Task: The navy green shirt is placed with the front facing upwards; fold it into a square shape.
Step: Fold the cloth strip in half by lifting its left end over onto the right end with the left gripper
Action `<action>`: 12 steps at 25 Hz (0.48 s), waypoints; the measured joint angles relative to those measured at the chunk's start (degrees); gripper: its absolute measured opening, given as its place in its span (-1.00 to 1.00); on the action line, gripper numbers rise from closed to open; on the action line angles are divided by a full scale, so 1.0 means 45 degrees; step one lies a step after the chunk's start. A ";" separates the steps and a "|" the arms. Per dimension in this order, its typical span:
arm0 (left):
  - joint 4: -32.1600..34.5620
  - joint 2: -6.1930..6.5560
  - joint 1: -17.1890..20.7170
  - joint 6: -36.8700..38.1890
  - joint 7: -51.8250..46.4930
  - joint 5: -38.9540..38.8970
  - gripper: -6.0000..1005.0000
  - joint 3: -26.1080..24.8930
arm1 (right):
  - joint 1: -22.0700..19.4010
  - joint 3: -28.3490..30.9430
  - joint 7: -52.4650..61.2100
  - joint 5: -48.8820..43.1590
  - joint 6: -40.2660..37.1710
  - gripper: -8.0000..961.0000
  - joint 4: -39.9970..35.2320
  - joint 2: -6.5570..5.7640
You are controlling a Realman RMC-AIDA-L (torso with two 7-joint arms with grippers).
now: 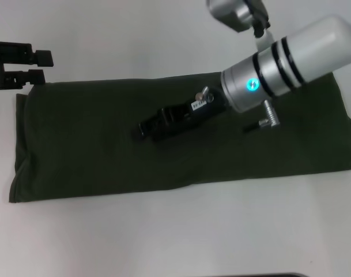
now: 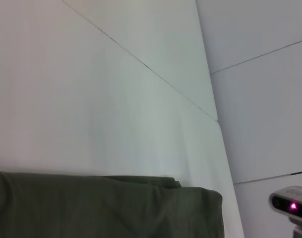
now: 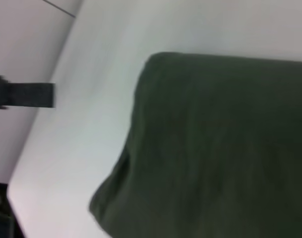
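The navy green shirt lies on the white table as a long folded band running left to right. Its lettering and collar are hidden. My right gripper reaches in from the right and hovers over the middle of the band, pointing left. My left gripper is open and empty just beyond the shirt's far left corner, off the cloth. The shirt's left end shows in the right wrist view, with a finger of the left gripper beyond it. A shirt corner shows in the left wrist view.
The white table extends in front of and behind the shirt. The shirt's right end reaches the right edge of the head view. A table seam and the table edge show in the left wrist view.
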 joint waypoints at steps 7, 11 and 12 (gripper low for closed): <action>0.0000 0.0000 -0.0037 0.0000 0.0000 -0.0032 0.11 0.0000 | -0.0062 -0.0914 0.0138 0.0366 0.1010 0.31 0.0248 -0.0121; 0.0000 0.0000 -0.0037 -0.0007 -0.0006 -0.0032 0.10 0.0000 | -0.0141 -0.0881 0.0330 0.0159 0.0952 0.31 0.0160 -0.0279; 0.0000 0.0000 -0.0038 -0.0014 -0.0018 -0.0033 0.10 0.0000 | -0.0176 -0.0845 0.0375 0.0109 0.0907 0.31 0.0096 -0.0319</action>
